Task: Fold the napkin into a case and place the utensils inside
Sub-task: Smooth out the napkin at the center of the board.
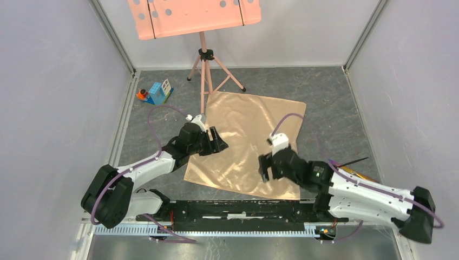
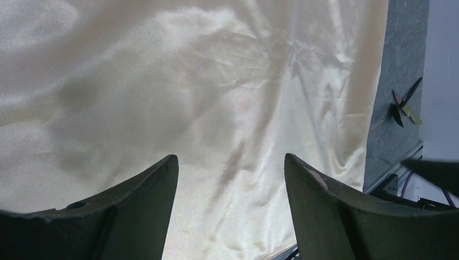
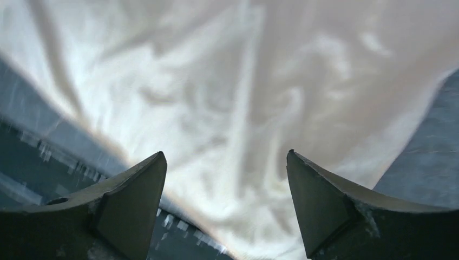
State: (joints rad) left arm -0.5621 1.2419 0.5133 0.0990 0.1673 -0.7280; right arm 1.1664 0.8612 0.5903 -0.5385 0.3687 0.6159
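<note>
The napkin (image 1: 246, 141) lies spread out as one flat, creased sheet on the grey table; it fills the left wrist view (image 2: 216, 97) and most of the right wrist view (image 3: 243, 97). My left gripper (image 1: 219, 143) (image 2: 228, 160) hovers open over the napkin's left edge with nothing between its fingers. Over the near right part of the cloth, close to its front edge, my right gripper (image 1: 264, 168) (image 3: 225, 157) is open and empty. The utensils (image 1: 354, 169) (image 2: 405, 105) lie on the table to the right of the napkin, beside the right arm. No case is formed.
A music stand (image 1: 204, 65) with a salmon perforated tray (image 1: 195, 16) stands behind the napkin. Small toy blocks (image 1: 157, 93) sit at the back left. A black rail (image 1: 238, 208) runs along the near edge. Grey walls enclose the left and right sides.
</note>
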